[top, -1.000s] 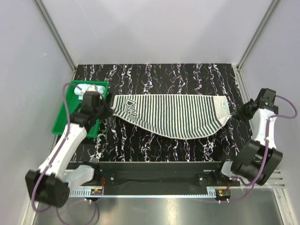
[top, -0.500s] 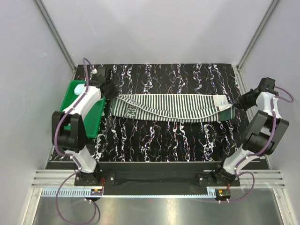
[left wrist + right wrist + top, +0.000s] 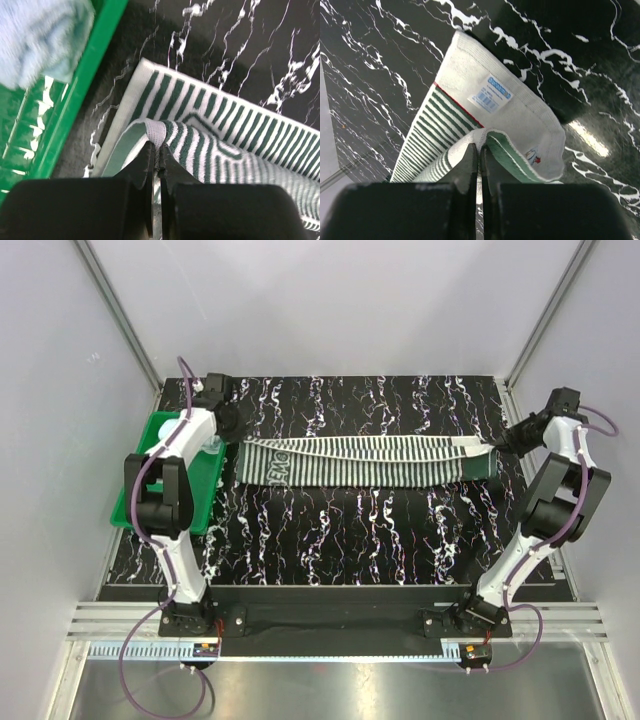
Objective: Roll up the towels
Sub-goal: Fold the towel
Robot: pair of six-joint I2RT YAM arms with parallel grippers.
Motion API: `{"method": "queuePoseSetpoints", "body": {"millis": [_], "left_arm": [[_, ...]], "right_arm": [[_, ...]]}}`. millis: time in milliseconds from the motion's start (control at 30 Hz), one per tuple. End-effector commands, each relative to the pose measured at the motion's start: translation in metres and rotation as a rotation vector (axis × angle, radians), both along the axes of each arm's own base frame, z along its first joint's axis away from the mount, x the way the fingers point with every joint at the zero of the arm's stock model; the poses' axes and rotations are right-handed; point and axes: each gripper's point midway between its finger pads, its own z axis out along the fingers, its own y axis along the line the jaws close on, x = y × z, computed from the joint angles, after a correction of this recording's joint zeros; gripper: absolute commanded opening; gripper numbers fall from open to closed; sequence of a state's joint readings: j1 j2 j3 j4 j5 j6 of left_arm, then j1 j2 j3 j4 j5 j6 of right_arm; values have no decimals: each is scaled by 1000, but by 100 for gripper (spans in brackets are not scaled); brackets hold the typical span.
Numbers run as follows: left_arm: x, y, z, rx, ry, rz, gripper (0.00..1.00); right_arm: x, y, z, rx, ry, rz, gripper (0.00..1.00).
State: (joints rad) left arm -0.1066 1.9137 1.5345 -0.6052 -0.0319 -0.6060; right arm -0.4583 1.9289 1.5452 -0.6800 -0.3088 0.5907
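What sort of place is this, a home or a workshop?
Most likely a robot test booth, not a home: bare white walls enclose a black marbled table, a left arm and a right arm are bolted at its near edge, and they hold a striped towel stretched near a green tray.

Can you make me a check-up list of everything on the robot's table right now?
Surface: black table with white marble veins; no spills seen.
Job's things: striped towel stretched as a long folded band across the far side; light blue towel bundled in the tray.
Clutter: green tray at the table's left edge; nothing else seen.
Grippers: left gripper shut on the striped towel's left end; right gripper shut on its right end.
Cables: purple cables loop along both arms, clear of the towels.
Surroundings: pale walls with metal frame posts.
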Motion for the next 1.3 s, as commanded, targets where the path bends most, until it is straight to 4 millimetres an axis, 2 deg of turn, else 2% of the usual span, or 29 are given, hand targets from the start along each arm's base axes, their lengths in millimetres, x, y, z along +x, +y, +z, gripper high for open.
{"method": "queuePoseSetpoints", "body": {"millis": [0, 33, 200, 233, 367, 400, 533, 567, 633, 667, 733, 767, 833, 867, 933, 967, 1000, 1033, 1100, 1133, 1167, 1200, 1233, 1267], "left_arm": [[25, 9, 19, 9, -63, 14, 0], [28, 9, 17, 8, -58, 13, 0], [44, 9, -2, -1, -13, 10, 0], [45, 9, -4, -3, -5, 8, 0], [43, 8, -11, -11, 11, 3, 0], [38, 8, -14, -11, 14, 3, 0], [38, 13, -11, -13, 3, 14, 0], [38, 13, -10, -11, -1, 13, 0], [31, 14, -2, -11, -20, 10, 0], [30, 14, 4, -13, -38, 11, 0], [18, 15, 17, -12, -67, 7, 0], [13, 15, 21, -12, -76, 6, 0], [2, 16, 28, -8, -89, 0, 0], [-9, 17, 33, -7, -91, -3, 0], [-22, 14, 39, -23, -91, -24, 0], [-29, 14, 39, -24, -85, -29, 0], [-40, 14, 44, -26, -94, -32, 0], [-47, 13, 43, -31, -88, -40, 0], [-66, 14, 46, -26, -90, -49, 0], [-73, 17, 47, -16, -89, -45, 0], [-78, 18, 48, -11, -92, -44, 0], [-87, 20, 49, -3, -96, -44, 0], [-92, 22, 50, 8, -92, -39, 0], [-94, 23, 50, 12, -89, -43, 0]], "right_arm": [[18, -4, 8, 6, -34, 1, 0], [22, -4, 8, 5, -38, 3, 0], [37, 1, -13, 33, 0, 14, 0], [42, 1, -9, 28, -10, 19, 0], [43, 2, -17, 25, 3, 21, 0], [43, 1, -17, 21, 2, 20, 0], [43, 3, -21, 29, 8, 27, 0], [43, 4, -14, 27, -8, 27, 0], [35, 6, -13, 22, -6, 24, 0], [34, 5, 3, -1, -41, 21, 0], [23, 9, 9, -9, -46, 22, 0], [19, 10, 25, -26, -76, 25, 0], [6, 14, 31, -41, -73, 43, 0], [-3, 17, 44, -51, -87, 50, 0], [-21, 20, 42, -56, -66, 57, 0], [-29, 20, 54, -74, -88, 54, 0], [-41, 21, 47, -72, -67, 52, 0], [-52, 16, 56, -88, -79, 38, 0], [-72, 15, 49, -92, -52, 25, 0], [-79, 12, 49, -104, -53, 4, 0], [-88, 8, 62, -142, -84, -29, 0], [-96, 11, 54, -129, -73, -53, 0], [-97, 11, 62, -142, -105, -60, 0], [-99, 12, 61, -137, -101, -63, 0]]}}
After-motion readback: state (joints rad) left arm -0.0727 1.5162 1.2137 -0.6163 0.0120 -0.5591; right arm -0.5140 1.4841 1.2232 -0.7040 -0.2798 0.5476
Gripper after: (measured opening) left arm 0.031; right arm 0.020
